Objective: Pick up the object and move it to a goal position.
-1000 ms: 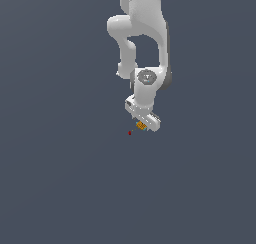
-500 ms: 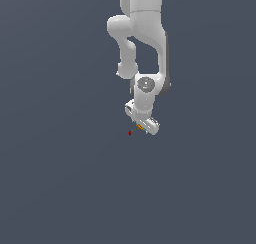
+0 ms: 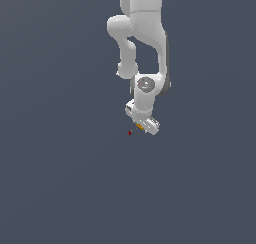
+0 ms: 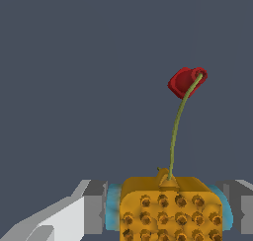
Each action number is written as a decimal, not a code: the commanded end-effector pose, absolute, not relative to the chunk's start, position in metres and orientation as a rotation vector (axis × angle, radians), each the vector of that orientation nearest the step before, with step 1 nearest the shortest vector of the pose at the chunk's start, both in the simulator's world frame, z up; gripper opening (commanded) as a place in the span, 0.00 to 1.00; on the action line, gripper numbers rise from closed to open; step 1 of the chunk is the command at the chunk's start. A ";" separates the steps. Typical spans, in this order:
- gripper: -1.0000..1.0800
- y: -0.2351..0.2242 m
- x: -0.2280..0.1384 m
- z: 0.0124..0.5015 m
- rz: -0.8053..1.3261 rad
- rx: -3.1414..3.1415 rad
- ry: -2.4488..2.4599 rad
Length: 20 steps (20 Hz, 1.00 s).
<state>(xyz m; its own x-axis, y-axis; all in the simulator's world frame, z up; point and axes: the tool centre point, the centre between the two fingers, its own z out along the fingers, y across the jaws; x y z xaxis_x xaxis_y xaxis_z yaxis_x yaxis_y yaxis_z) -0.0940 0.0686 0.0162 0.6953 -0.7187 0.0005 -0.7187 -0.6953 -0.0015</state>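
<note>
The object (image 4: pixel 170 210) is an orange-yellow block studded with rows of small dark dimples, and a thin green stem curves out of it to a small red piece at its tip. In the wrist view it sits squarely between the two fingers (image 4: pixel 96 210), with a light blue pad pressed against each of its sides, so the jaws are clamped on it. In the exterior view the same block (image 3: pixel 140 127) shows only as a small orange speck at the tip of the gripper (image 3: pixel 143 125), which hangs tilted below the white arm (image 3: pixel 145 43). The object's red tip, a tiny dark red dot, lies just beside the gripper, toward the exterior view's left and slightly lower. The orange speck and the dot are near each other and joined by the stem. Everything is set against a plain dark grey-blue ground (image 3: pixel 60 188), on which no edge or corner can be made out.
</note>
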 end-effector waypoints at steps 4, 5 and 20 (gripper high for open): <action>0.00 0.067 -0.092 0.018 -0.001 -2.891 1.227; 0.00 0.066 -0.090 0.019 -0.001 -2.891 1.227; 0.00 0.009 -0.020 0.068 -0.001 -2.892 1.227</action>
